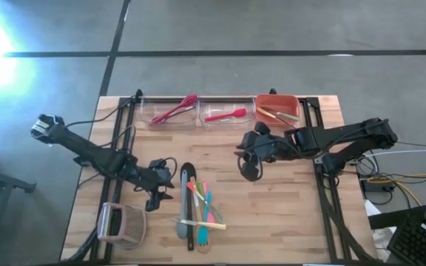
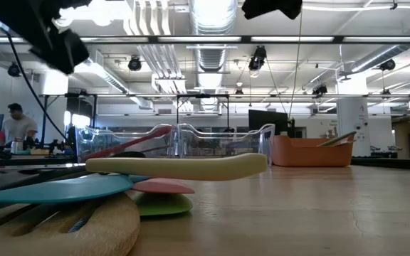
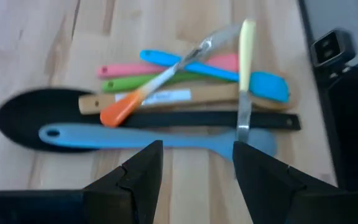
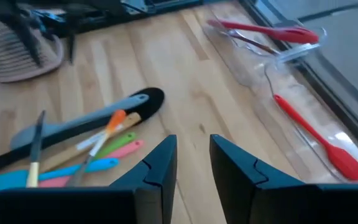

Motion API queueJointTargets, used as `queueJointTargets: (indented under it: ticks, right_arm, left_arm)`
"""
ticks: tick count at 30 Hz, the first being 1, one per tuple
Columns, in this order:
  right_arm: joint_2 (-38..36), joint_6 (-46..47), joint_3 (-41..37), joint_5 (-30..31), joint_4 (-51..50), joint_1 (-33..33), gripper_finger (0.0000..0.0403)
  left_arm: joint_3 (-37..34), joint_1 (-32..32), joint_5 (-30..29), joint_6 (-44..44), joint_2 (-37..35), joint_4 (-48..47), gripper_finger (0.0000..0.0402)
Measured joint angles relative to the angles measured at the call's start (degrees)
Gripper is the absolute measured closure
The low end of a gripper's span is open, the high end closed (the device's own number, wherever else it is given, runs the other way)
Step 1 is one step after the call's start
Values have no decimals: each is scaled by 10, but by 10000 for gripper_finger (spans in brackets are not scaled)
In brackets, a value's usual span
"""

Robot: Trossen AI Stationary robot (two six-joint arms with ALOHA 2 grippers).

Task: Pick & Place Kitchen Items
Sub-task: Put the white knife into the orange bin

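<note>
Only from the low view: a person (image 2: 16,128) in the room behind. From above: pile of slim coloured long-handled utensils (image 1: 197,208) lying on wooden table (image 1: 287,214), near front edge. Left gripper (image 1: 156,193) just beside pile, fingers half open, holding nothing. Right gripper (image 4: 191,163) above bare wood, narrow gap, empty.

You have a pale wood desk (image 1: 272,214) with plank stripes. On it lie a black spoon (image 3: 27,118), a light blue spatula (image 3: 160,138), pink (image 3: 166,67) and green (image 3: 148,81) handles, a teal spatula (image 3: 266,84) and an orange-tipped utensil (image 3: 117,112). Red utensils (image 1: 174,111) fill two clear bins (image 1: 170,117); the third bin (image 1: 276,109) is orange. Both arms are dark.
</note>
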Motion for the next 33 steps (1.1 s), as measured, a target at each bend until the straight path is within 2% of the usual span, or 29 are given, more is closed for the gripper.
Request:
queueJointTargets:
  ticks: [7,12,17,21,28,33]
  right_arm:
    - [7,-58,-47,-133,114,16,315]
    - [45,-145,-75,-167,204,29,318]
    - [111,-228,-75,-174,251,34,311]
    - [165,-237,-57,-182,249,33,307]
    - [232,-266,-12,-260,224,41,319]
    - [274,-290,25,-261,172,52,319]
  left_arm:
    - [-60,-2,-29,-28,0,32,205]
    - [-69,-2,-40,-39,-1,32,205]
    - [-69,-2,-42,-40,-1,29,205]
    - [-69,-2,-42,-41,-2,18,205]
    - [-69,-2,-49,-54,-3,8,205]
    - [-69,-2,-64,-60,-8,8,205]
